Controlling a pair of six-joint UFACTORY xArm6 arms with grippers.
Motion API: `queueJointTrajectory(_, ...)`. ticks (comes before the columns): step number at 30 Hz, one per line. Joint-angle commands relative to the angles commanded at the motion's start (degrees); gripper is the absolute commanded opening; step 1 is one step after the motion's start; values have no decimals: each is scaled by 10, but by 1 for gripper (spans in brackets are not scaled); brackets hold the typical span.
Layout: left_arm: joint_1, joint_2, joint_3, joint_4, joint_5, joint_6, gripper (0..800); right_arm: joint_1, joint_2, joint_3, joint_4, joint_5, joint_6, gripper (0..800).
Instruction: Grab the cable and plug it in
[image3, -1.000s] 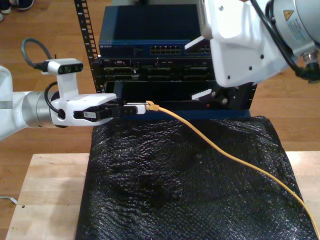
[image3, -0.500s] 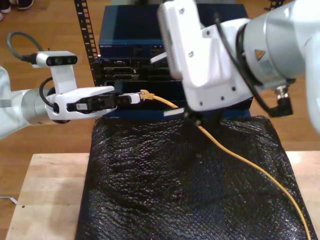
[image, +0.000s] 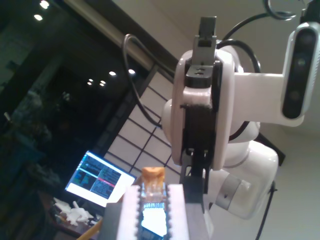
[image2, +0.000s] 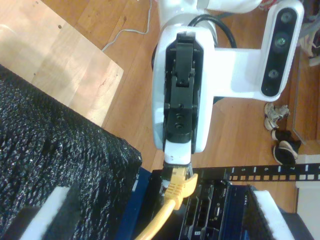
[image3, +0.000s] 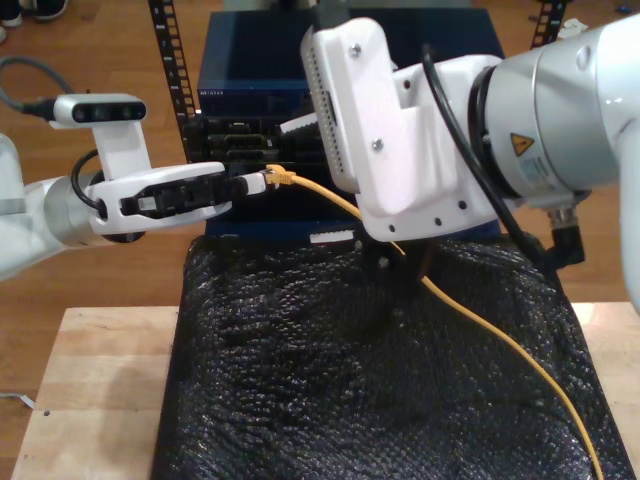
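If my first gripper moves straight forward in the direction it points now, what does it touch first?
Probably my second gripper, which stands open right ahead of the cable held in my first gripper; the depth between them is unclear.

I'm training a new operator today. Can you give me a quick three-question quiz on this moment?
1. True or false: my first hand grips the cable at its plug end.
2. My second hand is: A) open, B) shut on the cable.
3. What does the cable's slack lie on?

Key: 1 true; 2 A; 3 the black padded cover.
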Motion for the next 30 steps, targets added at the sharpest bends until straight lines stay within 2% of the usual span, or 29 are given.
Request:
queueJointTrajectory(9,-4,6,0,1,22,4,14,14,0,-1,-1,-26,0,733)
queueJointTrajectory(13,-4,6,1,1,25,7,14,15,1,-3,0,-26,0,682)
queueJointTrajectory(17,-4,6,1,1,25,13,14,15,2,-3,0,-27,2,575)
queueJointTrajectory(25,-11,5,1,1,34,22,14,16,4,-3,1,-32,3,567)
queueJointTrajectory(30,-12,4,1,1,42,25,14,15,12,-2,0,-43,4,490)
